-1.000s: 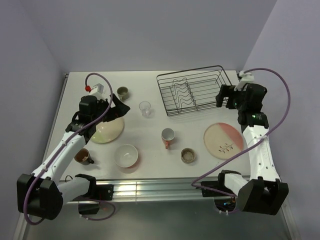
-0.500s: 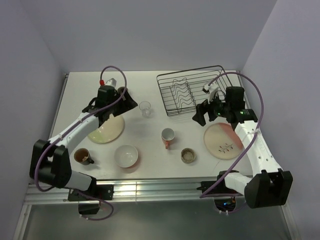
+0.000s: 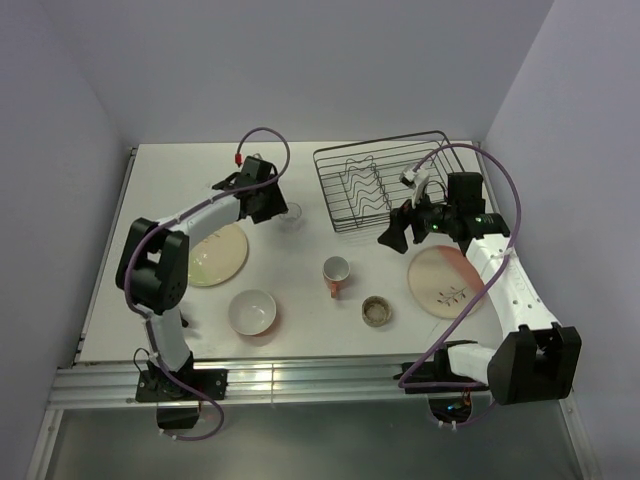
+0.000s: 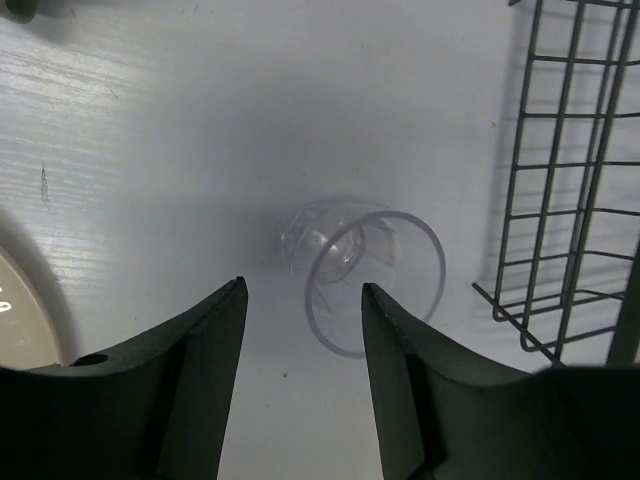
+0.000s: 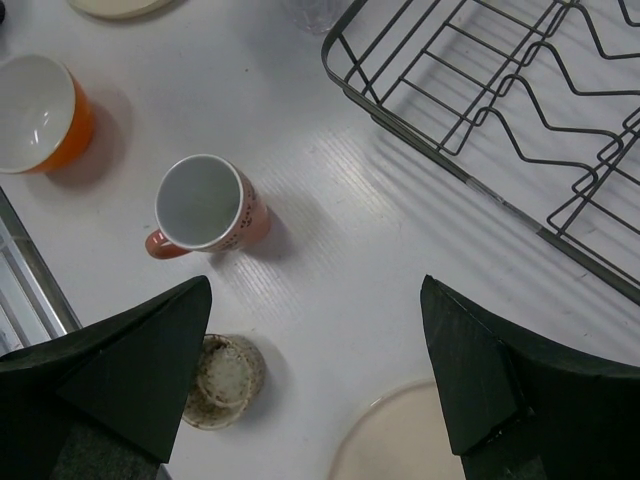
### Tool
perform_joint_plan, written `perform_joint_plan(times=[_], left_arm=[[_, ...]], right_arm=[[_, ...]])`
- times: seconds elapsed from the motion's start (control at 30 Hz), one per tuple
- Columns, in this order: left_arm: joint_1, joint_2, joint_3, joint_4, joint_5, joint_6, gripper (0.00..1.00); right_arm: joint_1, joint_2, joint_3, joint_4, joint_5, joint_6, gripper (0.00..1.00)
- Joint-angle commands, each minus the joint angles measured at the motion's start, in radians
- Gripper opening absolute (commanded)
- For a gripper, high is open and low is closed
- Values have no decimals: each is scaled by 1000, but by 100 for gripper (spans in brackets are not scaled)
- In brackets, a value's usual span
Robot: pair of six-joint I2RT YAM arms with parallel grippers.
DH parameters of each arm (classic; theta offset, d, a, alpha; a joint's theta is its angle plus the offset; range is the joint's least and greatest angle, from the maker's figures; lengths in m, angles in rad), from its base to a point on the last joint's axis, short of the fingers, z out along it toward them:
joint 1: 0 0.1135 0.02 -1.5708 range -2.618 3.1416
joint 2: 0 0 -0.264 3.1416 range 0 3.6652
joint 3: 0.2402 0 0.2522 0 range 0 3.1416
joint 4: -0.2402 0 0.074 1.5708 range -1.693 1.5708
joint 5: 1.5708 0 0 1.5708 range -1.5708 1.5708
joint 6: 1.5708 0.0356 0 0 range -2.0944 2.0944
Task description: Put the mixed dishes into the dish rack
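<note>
The clear glass stands upright just left of the black wire dish rack. My left gripper hovers at the glass, jaws half narrowed and open, with nothing between them; its right finger overlaps the rim. My right gripper hangs wide open and empty over bare table in front of the rack. Around it are the pink mug, a speckled olive cup and the cream-and-pink plate. The cream plate and white bowl lie at the left.
The left arm stretches across the cream plate and hides the table's left front. A dark cup edge shows at the back left of the glass. The rack's corner stands close on the right of the glass.
My left arm has swung back and right to the glass and its jaws have narrowed. My right arm has moved left from the rack's right end to the table in front of the rack.
</note>
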Motion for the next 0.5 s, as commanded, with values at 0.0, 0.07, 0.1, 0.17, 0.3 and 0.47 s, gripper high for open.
perform_joint_plan(times=[0.0,0.07,0.1,0.17,0.3,0.47], left_arm=[[-8,38,83,-46,-49,4,55],[-14,75,97,-52,-48,10,52],[-16,86,108,-55,-46,16,51],[-21,115,116,-55,-42,19,45],[-24,130,122,-44,-39,16,26],[-24,77,97,-26,-31,8,4]], right_arm=[[-11,-9,2,47,-31,14,92],[-18,-10,-3,51,-34,19,92],[-19,-12,-3,53,-36,24,92],[-24,-12,-5,57,-39,27,92],[-25,-7,0,59,-51,33,92],[-25,3,14,54,-114,45,92]])
